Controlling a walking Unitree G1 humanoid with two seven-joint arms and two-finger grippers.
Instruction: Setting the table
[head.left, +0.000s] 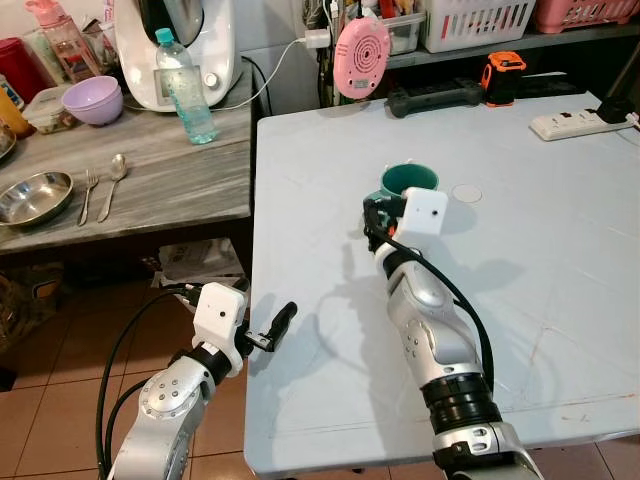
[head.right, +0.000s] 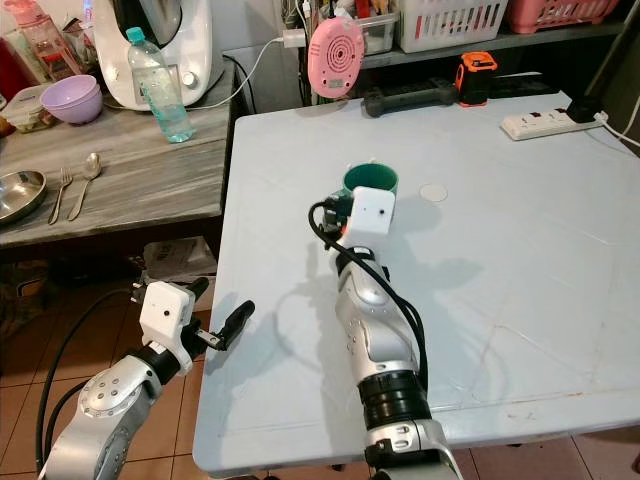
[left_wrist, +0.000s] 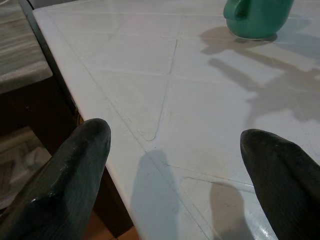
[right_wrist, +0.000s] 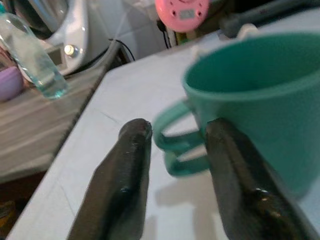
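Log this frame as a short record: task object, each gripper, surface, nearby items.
task object: green mug standing upright on the white table
right gripper: open, fingers on either side of the mug's handle
left gripper: open, at the table's near left edge, holding nothing
side counter: wooden counter with metal bowl, fork, spoon, water bottle, purple bowl
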